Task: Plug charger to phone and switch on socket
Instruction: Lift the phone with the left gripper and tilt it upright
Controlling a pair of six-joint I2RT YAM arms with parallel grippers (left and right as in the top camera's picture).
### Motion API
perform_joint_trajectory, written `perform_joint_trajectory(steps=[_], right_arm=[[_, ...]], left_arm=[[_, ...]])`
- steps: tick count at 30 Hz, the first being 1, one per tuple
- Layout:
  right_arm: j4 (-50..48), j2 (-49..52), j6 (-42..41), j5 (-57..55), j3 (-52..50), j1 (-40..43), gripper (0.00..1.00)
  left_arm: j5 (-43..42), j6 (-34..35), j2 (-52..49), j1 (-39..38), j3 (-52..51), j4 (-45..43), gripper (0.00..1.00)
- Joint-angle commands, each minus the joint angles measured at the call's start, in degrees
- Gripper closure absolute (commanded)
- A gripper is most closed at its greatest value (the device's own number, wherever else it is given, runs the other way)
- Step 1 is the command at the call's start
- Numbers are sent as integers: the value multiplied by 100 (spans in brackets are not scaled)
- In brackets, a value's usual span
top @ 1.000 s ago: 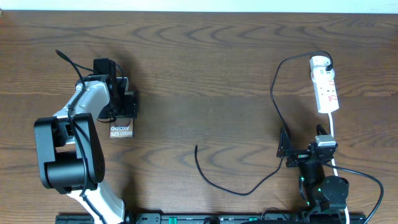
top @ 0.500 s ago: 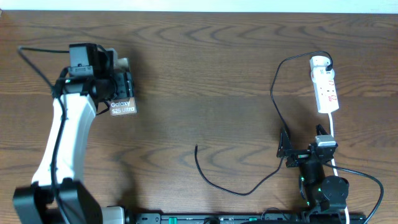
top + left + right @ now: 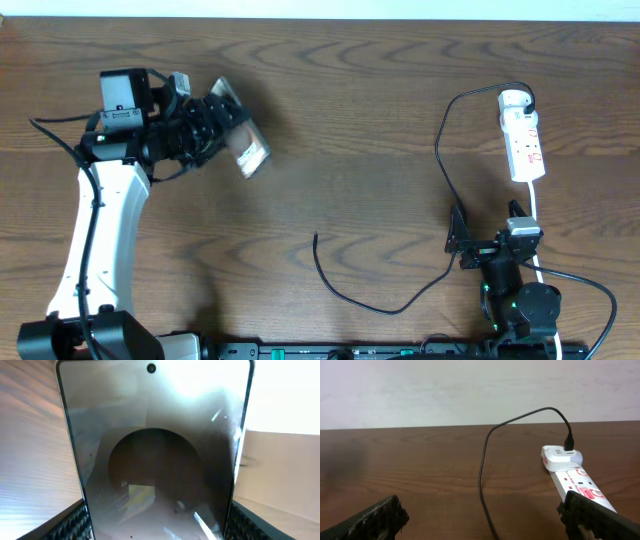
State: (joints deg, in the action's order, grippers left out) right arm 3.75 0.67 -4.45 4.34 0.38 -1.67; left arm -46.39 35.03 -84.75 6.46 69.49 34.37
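My left gripper (image 3: 212, 130) is shut on the phone (image 3: 244, 144), a glossy dark slab held tilted above the table at the back left. The phone fills the left wrist view (image 3: 155, 455), clamped between both fingers. The charger (image 3: 370, 295) is a thin black cable. It runs from the socket's plug head across the table to a free tip (image 3: 316, 238) near the front middle. The socket (image 3: 524, 140) is a white power strip at the back right, also in the right wrist view (image 3: 577, 480). My right gripper (image 3: 490, 245) is open and empty, near the table's front, in front of the socket.
A thick white cord (image 3: 537, 215) runs from the socket towards the right arm's base. The charger cable (image 3: 485, 475) crosses the table between the right gripper's fingers.
My left gripper has lifted the phone off the table, moved it away and to the right, and turned it. The lettering no longer shows. The right arm has not moved.
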Motion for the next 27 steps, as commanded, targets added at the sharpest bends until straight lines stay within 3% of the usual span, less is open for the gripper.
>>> perform_joint_trajectory(steps=[1,5,10,27], right_arm=[[26,-35,68,48,-7,24,1],[26,-35,68,48,-7,24,1],[26,-35,68,48,-7,24,1],[26,-35,68,48,-7,24,1]], left_arm=[[-1812,2004,57,186,173,-212,93],[-2330,3871,57,380,173,-243,93],[-2769,5141,57,546,173,-240,93],[-2820,5176,57,553,173,-389,93]])
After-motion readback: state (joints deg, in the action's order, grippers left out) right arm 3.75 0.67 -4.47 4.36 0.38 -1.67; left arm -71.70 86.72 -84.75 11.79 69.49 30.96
